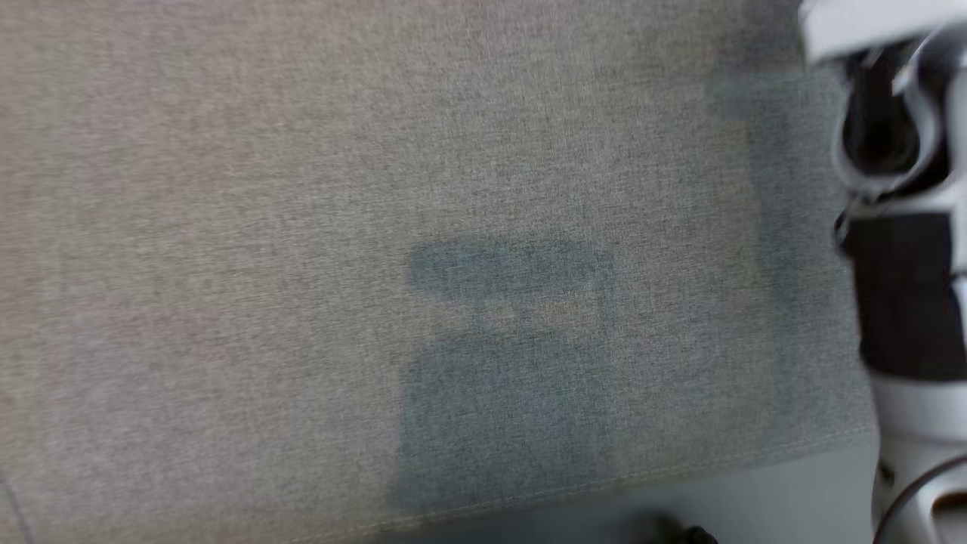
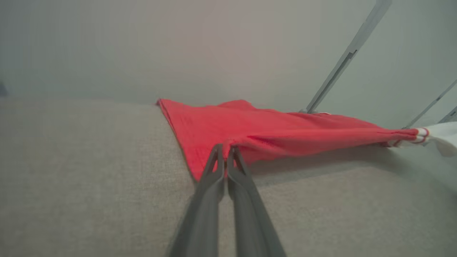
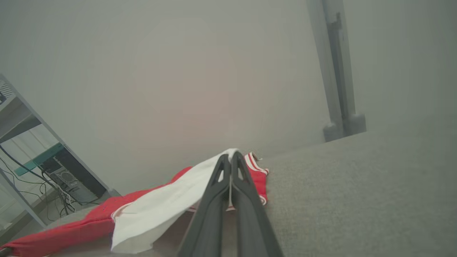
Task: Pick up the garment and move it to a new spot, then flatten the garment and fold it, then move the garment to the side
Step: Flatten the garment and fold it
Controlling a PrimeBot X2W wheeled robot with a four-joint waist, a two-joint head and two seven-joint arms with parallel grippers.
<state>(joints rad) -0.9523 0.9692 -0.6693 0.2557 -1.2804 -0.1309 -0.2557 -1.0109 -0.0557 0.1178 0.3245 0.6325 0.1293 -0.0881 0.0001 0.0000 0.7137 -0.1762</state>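
While one red-and-white garment [image 2: 271, 132] is stretched over the grey cushion [image 2: 89, 178], two grippers clamp it: left gripper [image 2: 225, 148] on a red edge, right gripper [image 3: 230, 157] on the white part. One post [image 3: 339, 71] stands beyond.

You've got a desk [image 1: 227, 227] covered in grey woven cloth, stitched hem along the near edge, pale floor [image 1: 793, 491] past it. Plain pale wall [image 3: 178, 71] behind, grey metal post [image 3: 337, 71] against it. Off to one side, a shelving rack [image 3: 21, 117] with a computer tower [image 3: 71, 182] and tangled cables [image 3: 59, 200].
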